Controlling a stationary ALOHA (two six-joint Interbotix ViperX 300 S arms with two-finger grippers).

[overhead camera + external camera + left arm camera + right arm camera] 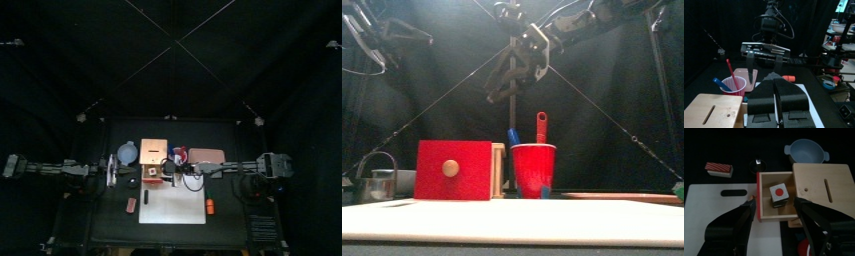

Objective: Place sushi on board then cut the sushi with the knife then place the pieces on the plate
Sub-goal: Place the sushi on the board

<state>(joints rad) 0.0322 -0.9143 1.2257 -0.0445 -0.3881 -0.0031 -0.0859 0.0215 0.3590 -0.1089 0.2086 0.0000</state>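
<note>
1. We see the right gripper with its jaws spread wide, hanging over the wooden box.
2. The toy sushi lies in the box's open drawer, below those jaws and not pinched.
3. The left gripper has its jaws pressed together on nothing.
4. The white cutting board lies in front of the box, and the pink tray to its right.
5. The blue knife and the red knife stand in the red cup.

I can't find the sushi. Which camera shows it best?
The right wrist view: the sushi lies plainly in the open drawer. The front view shows only the red drawer front; the top view shows it, but small.
</note>
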